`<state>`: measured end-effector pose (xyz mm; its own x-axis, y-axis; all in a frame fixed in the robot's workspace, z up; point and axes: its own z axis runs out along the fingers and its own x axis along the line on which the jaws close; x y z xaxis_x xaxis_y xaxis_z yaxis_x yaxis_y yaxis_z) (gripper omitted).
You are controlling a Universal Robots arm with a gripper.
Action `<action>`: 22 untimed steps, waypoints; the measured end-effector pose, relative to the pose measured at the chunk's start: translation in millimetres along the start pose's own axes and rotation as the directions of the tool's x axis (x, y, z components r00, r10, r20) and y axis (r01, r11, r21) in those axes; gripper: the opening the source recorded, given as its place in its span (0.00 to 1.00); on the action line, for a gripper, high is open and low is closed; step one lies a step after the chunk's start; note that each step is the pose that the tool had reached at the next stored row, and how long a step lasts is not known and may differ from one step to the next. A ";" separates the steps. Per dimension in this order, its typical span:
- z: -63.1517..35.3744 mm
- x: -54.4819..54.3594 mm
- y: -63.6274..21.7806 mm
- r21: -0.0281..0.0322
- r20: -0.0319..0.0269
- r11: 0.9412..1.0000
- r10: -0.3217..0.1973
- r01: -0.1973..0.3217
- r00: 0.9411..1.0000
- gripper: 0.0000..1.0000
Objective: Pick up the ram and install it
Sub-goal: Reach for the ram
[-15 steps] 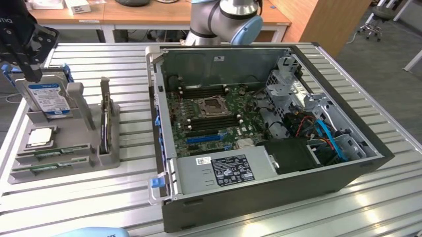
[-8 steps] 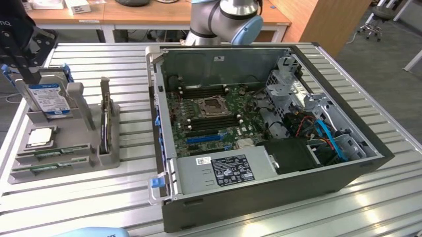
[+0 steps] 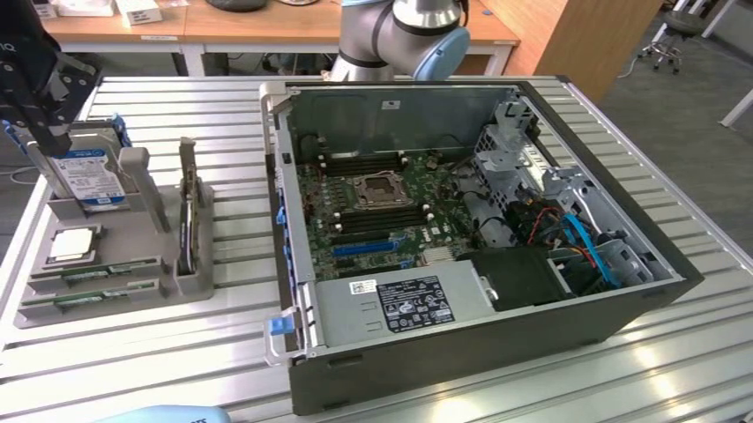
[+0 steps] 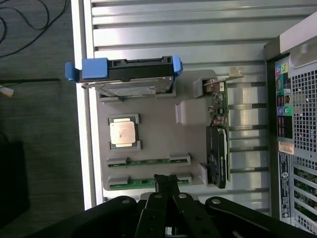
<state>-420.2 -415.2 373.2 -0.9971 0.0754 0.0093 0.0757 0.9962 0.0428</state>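
Two thin green ram sticks lie side by side in slots of a grey tray (image 4: 158, 134). One ram stick (image 4: 143, 183) is at the tray's edge and the other stick (image 4: 148, 161) lies beside it. My gripper (image 4: 166, 179) is shut with nothing between its fingers, and its tips hang over the edge stick. In the exterior view the same sticks (image 3: 88, 300) (image 3: 112, 271) sit at the near end of the tray, with my dark wrist (image 3: 35, 88) high above the tray's far end. The open computer case (image 3: 471, 229) shows black memory slots (image 3: 376, 220) beside the processor socket (image 3: 379, 188).
The tray also holds a hard drive with blue rails (image 4: 129, 74), a square silver processor (image 4: 123, 133) and an upright graphics card (image 4: 218, 148). The case stands on the exterior view's right of the tray on a slatted metal table (image 3: 141, 370). The arm's base (image 3: 400, 35) rises behind the case.
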 end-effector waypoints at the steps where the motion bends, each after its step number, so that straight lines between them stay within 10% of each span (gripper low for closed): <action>1: 0.0 0.0 0.0 0.000 0.000 1.000 0.000 0.000 1.000 0.10; 22: -0.1 -0.2 -2.9 0.000 -0.001 1.000 -0.016 0.016 1.000 0.10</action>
<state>-420.2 -418.1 373.2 -0.9982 0.0593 0.0094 0.0597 0.9973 0.0428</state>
